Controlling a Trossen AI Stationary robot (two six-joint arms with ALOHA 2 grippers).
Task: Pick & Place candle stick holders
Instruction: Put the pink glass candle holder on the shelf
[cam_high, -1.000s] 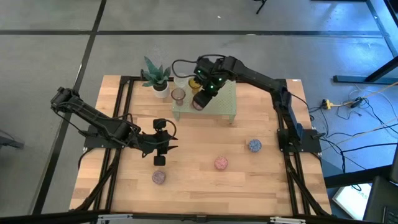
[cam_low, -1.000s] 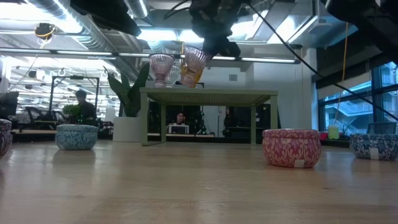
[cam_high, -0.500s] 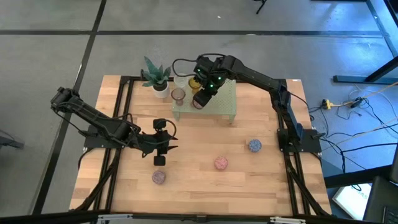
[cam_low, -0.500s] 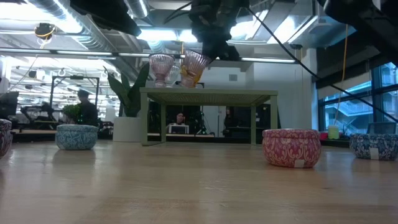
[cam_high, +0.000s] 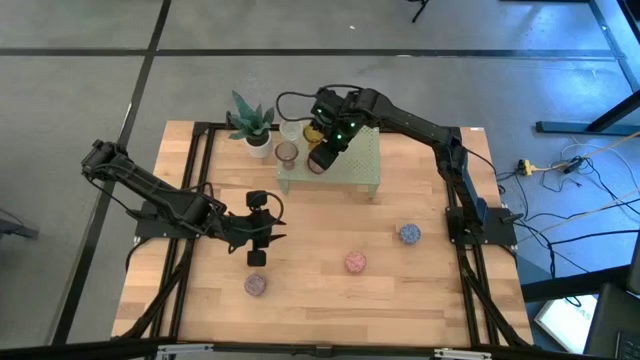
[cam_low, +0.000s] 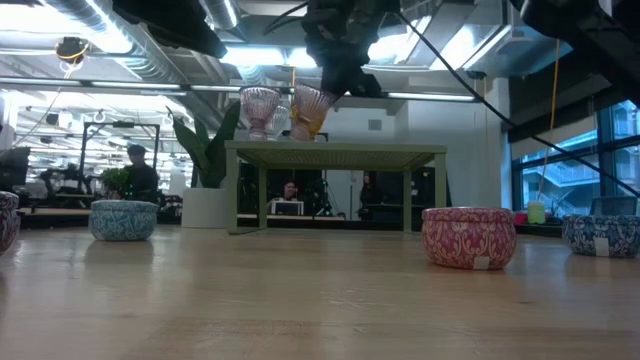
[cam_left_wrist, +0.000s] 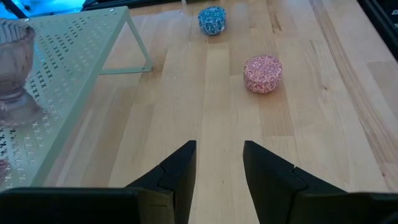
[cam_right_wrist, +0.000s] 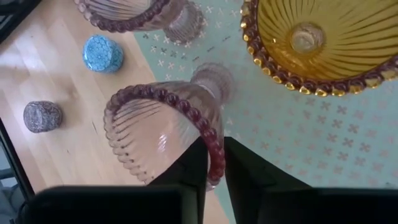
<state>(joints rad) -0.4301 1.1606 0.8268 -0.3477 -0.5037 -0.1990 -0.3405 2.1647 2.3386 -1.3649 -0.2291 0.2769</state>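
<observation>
Grey floor (cam_high: 80, 60) with dark seams surrounds the wooden tabletop (cam_high: 330, 290). Beyond it: ceiling lights (cam_low: 250, 55), ducts (cam_low: 90, 30), tall windows (cam_low: 575, 170), distant desks.

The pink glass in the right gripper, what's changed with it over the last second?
The right gripper has kept the pink glass over the green stand, beside the amber glass, its tilt little changed. Its fingers still pinch the rim. The left gripper and the tins on the table stayed put.
</observation>
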